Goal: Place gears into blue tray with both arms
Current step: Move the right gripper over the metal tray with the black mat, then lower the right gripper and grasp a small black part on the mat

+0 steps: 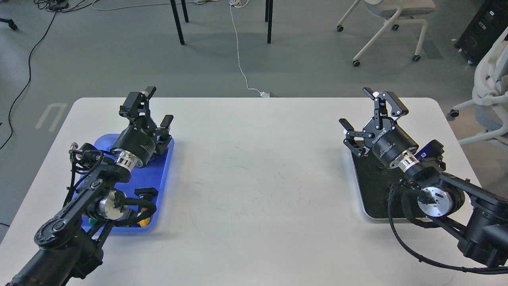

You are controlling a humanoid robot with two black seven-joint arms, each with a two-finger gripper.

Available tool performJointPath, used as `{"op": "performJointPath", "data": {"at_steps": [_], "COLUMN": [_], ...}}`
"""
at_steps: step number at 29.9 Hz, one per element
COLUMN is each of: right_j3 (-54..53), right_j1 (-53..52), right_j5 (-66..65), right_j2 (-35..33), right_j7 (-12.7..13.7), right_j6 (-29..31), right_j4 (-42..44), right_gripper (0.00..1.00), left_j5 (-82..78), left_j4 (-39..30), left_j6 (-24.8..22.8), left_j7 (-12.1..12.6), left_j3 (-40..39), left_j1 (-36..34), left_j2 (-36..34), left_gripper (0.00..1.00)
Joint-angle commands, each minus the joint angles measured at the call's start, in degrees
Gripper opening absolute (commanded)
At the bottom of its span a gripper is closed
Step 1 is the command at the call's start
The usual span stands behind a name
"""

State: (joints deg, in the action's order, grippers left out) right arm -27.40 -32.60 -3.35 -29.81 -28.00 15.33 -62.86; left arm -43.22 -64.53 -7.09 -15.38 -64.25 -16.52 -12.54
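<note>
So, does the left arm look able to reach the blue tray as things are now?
Probably yes. The left gripper is open and hangs over the far end of the blue tray, and nothing stands between them. Only the arm's own links cover part of the tray.

Grey floor (119,51); white office chairs (387,24); black table legs (177,24); trailing cables (238,51)

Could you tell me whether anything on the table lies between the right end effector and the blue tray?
Nothing visible does: the white table is bare between the right end effector and the blue tray.
</note>
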Motion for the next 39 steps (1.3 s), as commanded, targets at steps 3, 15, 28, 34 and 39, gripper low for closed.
{"op": "performJointPath", "data": {"at_steps": [3,15,28,34,39], "right_j3": [0.24,2.43,27.99,41.09,48.48], "right_j1": [-0.01,-3.51,-30.57,-41.30,-44.91], "right_j5": [0.01,-8.38,-48.38,-66.58,-77.75], "right_j2": [0.02,-6.81,-21.33,-21.60,-21.43], "right_j7": [0.00,0.00,0.00,0.00,0.00], "right_j6": [0.05,5.29,11.30,10.77,8.50], "right_j4": [0.11,-0.68,-2.35,-2.09,-1.12], "right_gripper": [0.99,0.99,0.99,0.99,0.99], "left_j5": [0.07,0.33,-0.11,-0.19,-0.19], "left_j4": [-0.95,-0.25,-3.06,-4.55,-5.96], "left_j6": [-0.29,-0.38,-1.79,-1.79,-1.79], "left_j7": [-0.09,-0.35,-2.81,-2.90,-2.90], "left_j3": [0.17,0.87,3.78,3.78,3.78], "left_j1": [0.96,-1.50,-0.80,-0.27,0.78], "left_j2": [0.41,-0.03,0.24,-0.64,-0.73], "left_gripper": [0.98,0.98,0.98,0.98,0.98]}}
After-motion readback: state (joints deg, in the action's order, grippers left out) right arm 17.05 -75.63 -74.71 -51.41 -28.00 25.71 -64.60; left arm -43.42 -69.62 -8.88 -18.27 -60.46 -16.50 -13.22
